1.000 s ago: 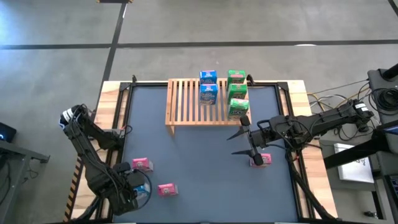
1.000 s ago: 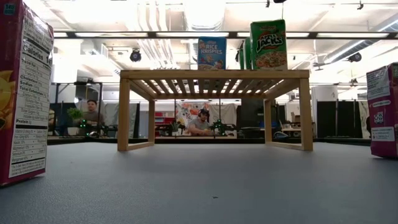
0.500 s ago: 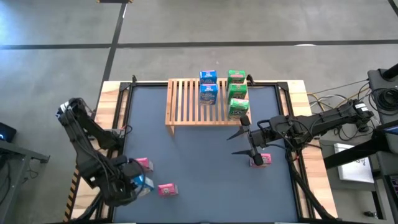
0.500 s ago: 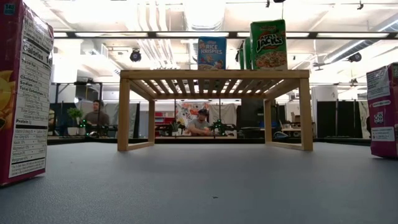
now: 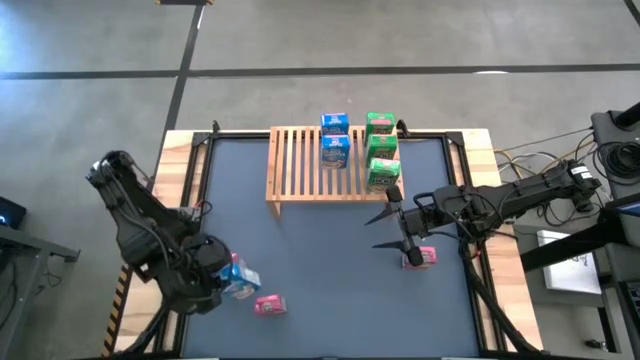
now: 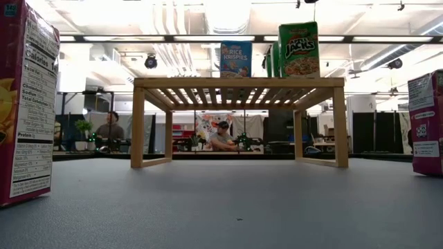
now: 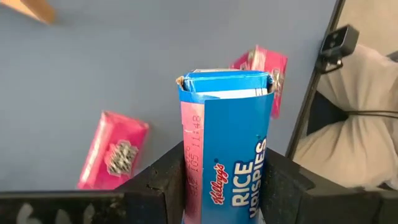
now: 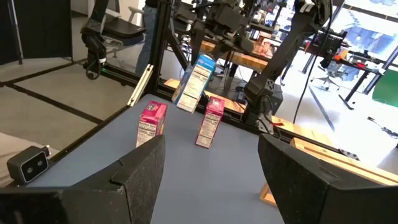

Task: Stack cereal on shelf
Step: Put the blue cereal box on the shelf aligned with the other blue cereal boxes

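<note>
Left wrist view: left end effector (image 7: 225,186) grips blue cereal box (image 7: 227,143); right end effector (image 8: 208,180) wide

We see even, bright light from ceiling strips (image 6: 228,10), glaring white in the low view. Shadows on the table (image 5: 320,250) stay soft. Pink boxes (image 7: 112,149) blur in the left wrist view.

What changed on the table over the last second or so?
The left gripper, jaws shut on a blue cereal box, swung inward from the near left corner and lifted the box clear, tilted, above the table. The two pink boxes near it, the third pink box, the right gripper above it, and the five boxes on the shelf stayed put.
</note>
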